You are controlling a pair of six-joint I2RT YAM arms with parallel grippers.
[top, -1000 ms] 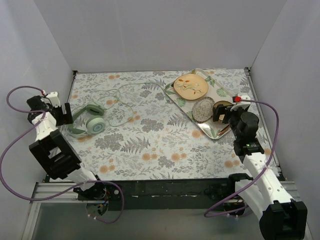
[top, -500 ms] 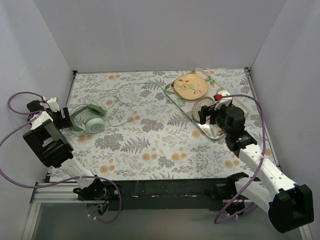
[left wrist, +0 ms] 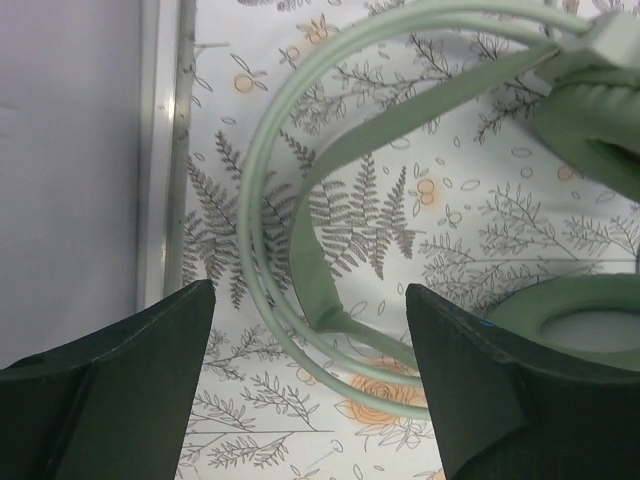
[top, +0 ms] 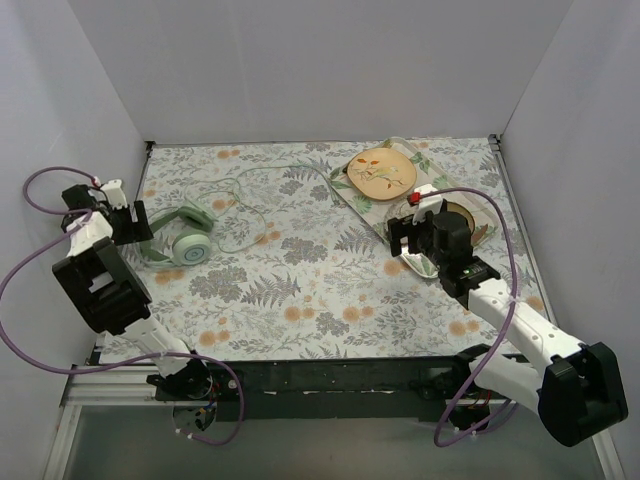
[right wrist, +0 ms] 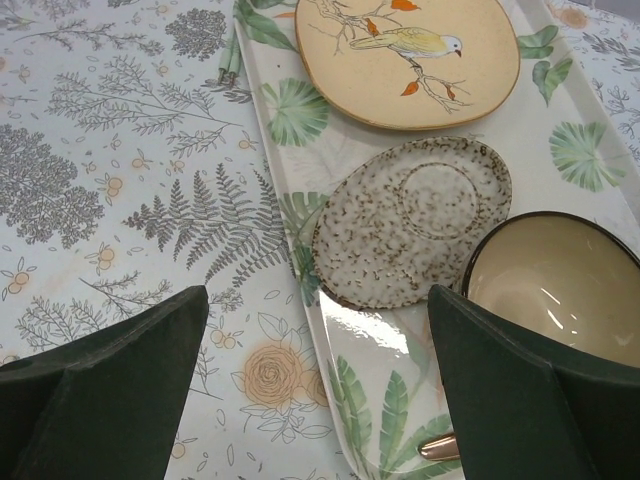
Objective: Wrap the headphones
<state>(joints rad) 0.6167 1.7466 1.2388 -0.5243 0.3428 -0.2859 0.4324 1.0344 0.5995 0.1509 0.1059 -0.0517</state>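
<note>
The mint-green headphones (top: 180,238) lie at the table's left side, ear cups side by side. Their thin green cable (top: 262,190) loops across the cloth toward the tray. My left gripper (top: 135,226) is open just left of them, above the headband; in the left wrist view the double-wire headband (left wrist: 262,262) and strap curve between my fingers, with an ear cup (left wrist: 585,318) at the right. My right gripper (top: 402,240) is open and empty, hovering over the near edge of the tray (right wrist: 400,400).
The leaf-print tray (top: 441,184) at the back right holds a yellow bird plate (top: 382,172), a speckled saucer (right wrist: 415,220) and a dark-rimmed bowl (right wrist: 560,285). A metal rail (left wrist: 160,150) and grey wall border the table's left edge, close to my left gripper.
My right gripper has swung left and forward, from the tray's right side to over its near-left edge. My left gripper has shifted slightly around the headband.
</note>
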